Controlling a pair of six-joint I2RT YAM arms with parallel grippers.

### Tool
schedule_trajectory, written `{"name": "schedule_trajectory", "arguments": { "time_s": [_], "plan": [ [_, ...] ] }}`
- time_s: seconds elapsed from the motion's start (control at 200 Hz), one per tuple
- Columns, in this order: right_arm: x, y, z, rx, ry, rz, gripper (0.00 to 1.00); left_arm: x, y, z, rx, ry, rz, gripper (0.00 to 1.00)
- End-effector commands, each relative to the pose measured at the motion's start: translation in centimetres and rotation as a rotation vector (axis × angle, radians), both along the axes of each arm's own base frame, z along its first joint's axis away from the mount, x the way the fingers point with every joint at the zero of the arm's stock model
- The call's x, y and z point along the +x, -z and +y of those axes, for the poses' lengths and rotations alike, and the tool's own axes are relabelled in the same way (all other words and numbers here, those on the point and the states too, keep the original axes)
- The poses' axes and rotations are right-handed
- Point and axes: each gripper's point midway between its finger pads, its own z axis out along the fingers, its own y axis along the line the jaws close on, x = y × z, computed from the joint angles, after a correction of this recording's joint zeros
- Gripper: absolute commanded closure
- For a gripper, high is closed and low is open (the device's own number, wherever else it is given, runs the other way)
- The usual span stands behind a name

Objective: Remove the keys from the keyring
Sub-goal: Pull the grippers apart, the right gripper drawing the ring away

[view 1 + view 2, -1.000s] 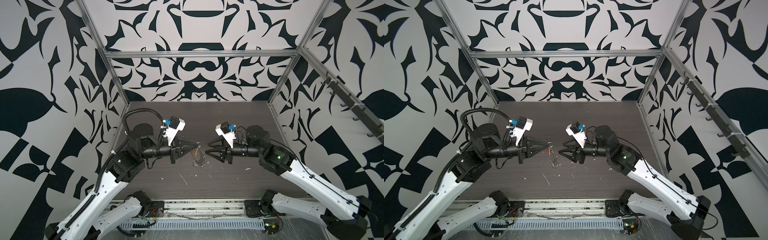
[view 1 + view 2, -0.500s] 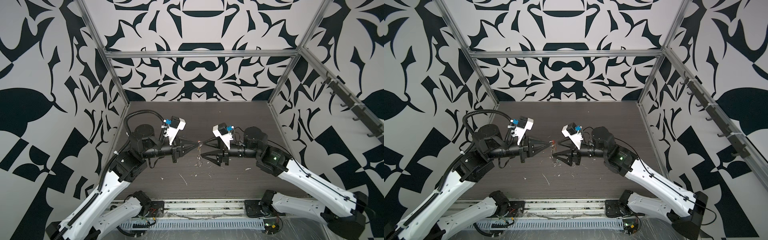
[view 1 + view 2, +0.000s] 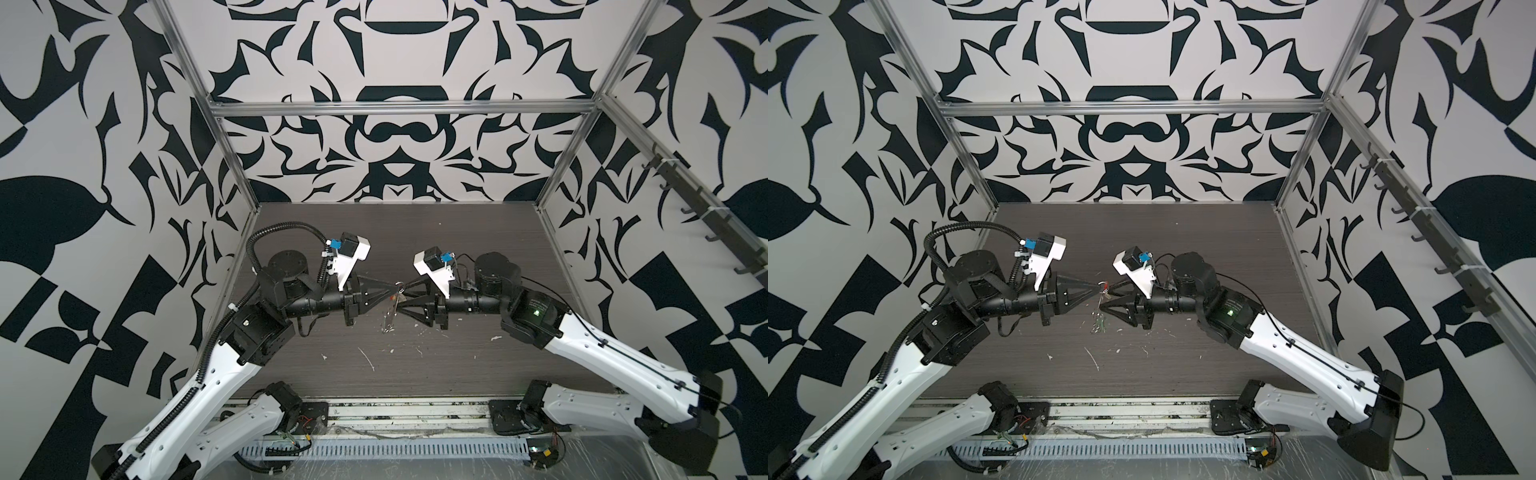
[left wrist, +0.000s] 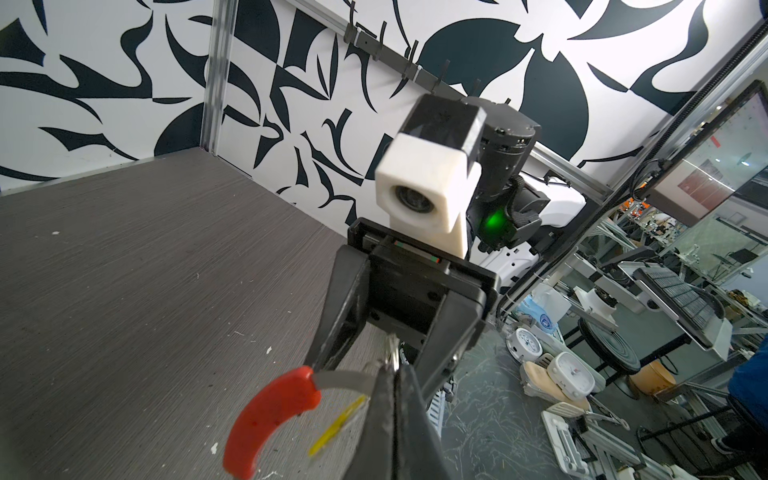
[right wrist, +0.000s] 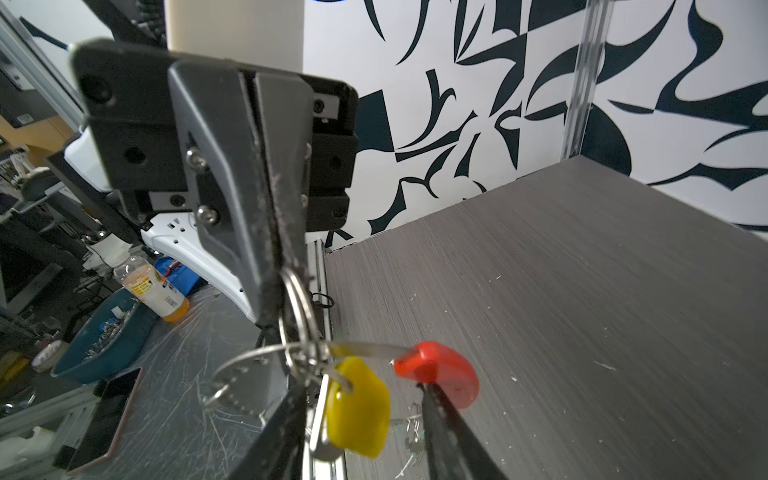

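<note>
Tabletop (image 3: pixel 457 374) beneath keyring (image 5: pixel 440 374), keys (image 5: pixel 357 407) downward

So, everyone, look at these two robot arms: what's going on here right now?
The left pincer is shut on the keyring, holding it by its silver rings above the table. The yellow key tag hangs from the ring, not yet off. The right pincer is open, its jaws standing either side of that tag, close to the red segment.
</note>
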Motion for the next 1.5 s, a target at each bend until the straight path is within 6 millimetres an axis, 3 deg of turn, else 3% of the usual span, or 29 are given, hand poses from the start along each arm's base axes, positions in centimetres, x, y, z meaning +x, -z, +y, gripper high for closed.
{"name": "schedule_trajectory", "arguments": {
  "time_s": [0.0, 0.325, 0.665, 1.26, 1.495],
  "plan": [
    [-0.3, -3.6, 0.1, 0.077, -0.012, -0.072, 0.61, -0.4, -0.7, 0.2, -0.027, 0.01, -0.03, 1.0],
    [-0.1, -3.5, 0.1, 0.059, 0.004, -0.076, 1.0, -0.2, -0.9, 0.4, -0.041, -0.019, -0.037, 1.0],
    [0.0, -4.0, 1.6, 0.11, -0.001, -0.087, 1.0, 1.1, -2.1, 1.1, -0.202, -0.118, -0.066, 1.0],
    [0.0, -5.1, 3.8, 0.187, -0.052, -0.088, 1.0, 1.8, -1.0, 0.8, -0.26, -0.143, -0.049, 1.0],
    [-0.1, -3.5, 3.3, 0.14, -0.04, -0.066, 1.0, 2.1, -1.1, 1.8, -0.254, -0.207, -0.086, 1.0]
  ]
}}
